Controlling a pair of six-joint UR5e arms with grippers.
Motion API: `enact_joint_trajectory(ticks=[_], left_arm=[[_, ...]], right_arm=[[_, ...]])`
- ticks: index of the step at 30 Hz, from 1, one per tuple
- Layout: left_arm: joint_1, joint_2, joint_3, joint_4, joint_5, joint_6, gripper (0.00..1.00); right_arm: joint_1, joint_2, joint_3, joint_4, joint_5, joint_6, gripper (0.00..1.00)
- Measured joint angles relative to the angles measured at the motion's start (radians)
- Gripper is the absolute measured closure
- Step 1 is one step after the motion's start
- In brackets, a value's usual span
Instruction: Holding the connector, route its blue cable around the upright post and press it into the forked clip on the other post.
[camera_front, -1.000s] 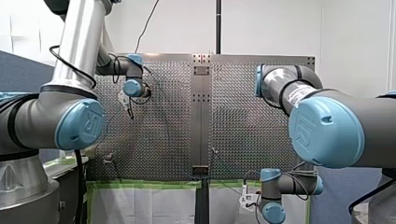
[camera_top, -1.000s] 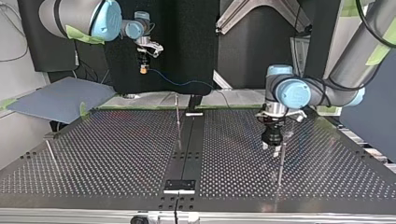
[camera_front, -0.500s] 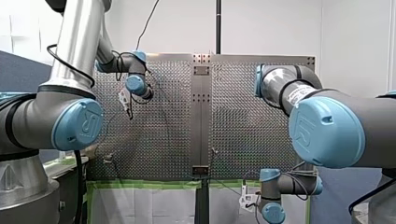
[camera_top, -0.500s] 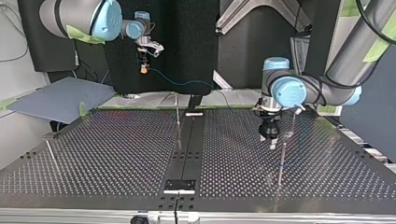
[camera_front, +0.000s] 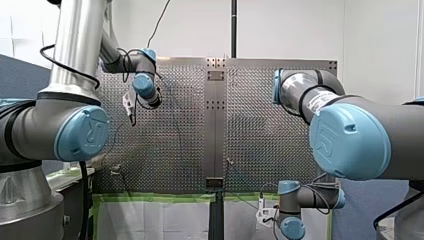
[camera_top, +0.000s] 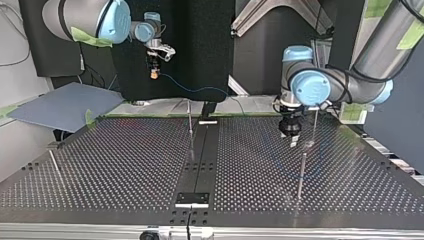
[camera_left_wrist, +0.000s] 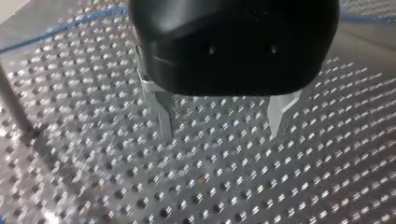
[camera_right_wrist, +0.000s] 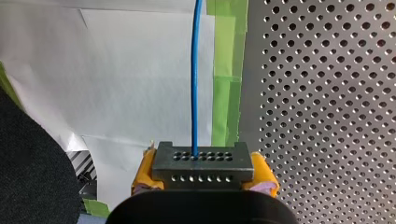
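My right gripper (camera_right_wrist: 201, 181) has yellow pads shut on a dark grey connector (camera_right_wrist: 201, 163), held off the table's edge. A blue cable (camera_right_wrist: 194, 70) runs straight ahead from the connector. In the top view my right gripper (camera_top: 154, 71) hangs at the upper left, and the cable (camera_top: 200, 91) sags toward the table's far edge. My left gripper (camera_left_wrist: 220, 133) hovers low over the perforated plate, its metal fingers (camera_left_wrist: 161, 116) open with nothing between them. At the top view's right, my left gripper (camera_top: 292, 139) is just behind a thin post (camera_top: 301, 172). Another post (camera_top: 190, 119) stands mid-table.
A third thin post (camera_top: 55, 167) leans at the top view's left edge. A dark central rail (camera_top: 200, 160) splits the perforated table (camera_top: 125, 165). Green tape and white paper (camera_right_wrist: 140, 60) border the plate under my right gripper. A blue-grey board (camera_top: 60, 105) lies beyond the table at the top view's left.
My left arm has drawn back from the post at the top view's right, toward the table's far edge, and risen slightly. My right arm and the connector have not moved.
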Motion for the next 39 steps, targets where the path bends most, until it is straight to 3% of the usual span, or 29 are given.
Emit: enact_joint_trajectory(ticks=[8,22,28,36,39], left_arm=[[-0.007,0.062,-0.045,-0.061,0.022,0.009,0.02],[0.01,0.177,-0.044,-0.176,0.025,0.027,0.02],[0.016,0.223,-0.013,-0.222,0.011,0.033,0.02],[0.018,0.295,0.058,-0.294,-0.05,0.06,0.02],[0.02,0.324,0.086,-0.323,-0.049,0.06,0.02]], right_arm=[[0.001,0.0,0.0,0.001,0.0,-0.001,1.0],[0.003,0.001,0.0,0.002,-0.001,-0.001,1.0],[0.003,0.0,0.0,0.003,-0.003,-0.001,1.0],[0.003,0.001,-0.004,0.007,-0.004,-0.001,1.0],[0.003,0.001,-0.004,0.009,-0.004,-0.001,1.0]])
